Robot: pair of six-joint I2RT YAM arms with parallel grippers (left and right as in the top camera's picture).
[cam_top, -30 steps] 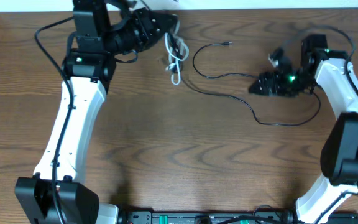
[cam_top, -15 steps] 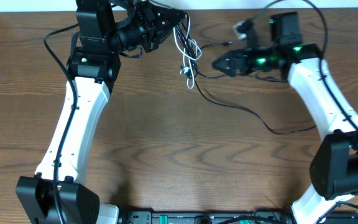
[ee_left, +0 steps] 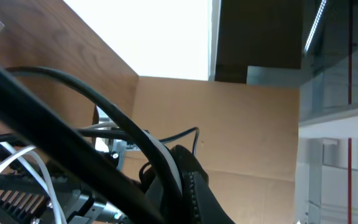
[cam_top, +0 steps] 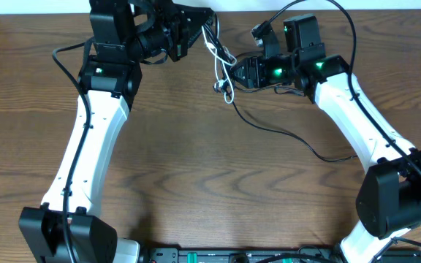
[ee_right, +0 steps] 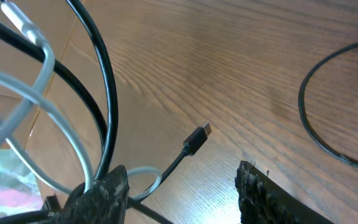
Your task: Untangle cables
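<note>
A dark-brown wood-grain table is seen from overhead, w/ a thin white strip along its far edge. In the left wrist view a tan board is shown below a blown-out white patch. A dark panel is set beside it, w/ greyish glass-like panes at far rt.

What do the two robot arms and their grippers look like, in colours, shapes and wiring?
The left arm and the right arm have long white shells, black cylindrical joints and black bases. Small green lights glow on both. A thick black wire loops beside each arm. The left gripper and the right gripper are black; the right one's fingers look rough and grainy.
</note>
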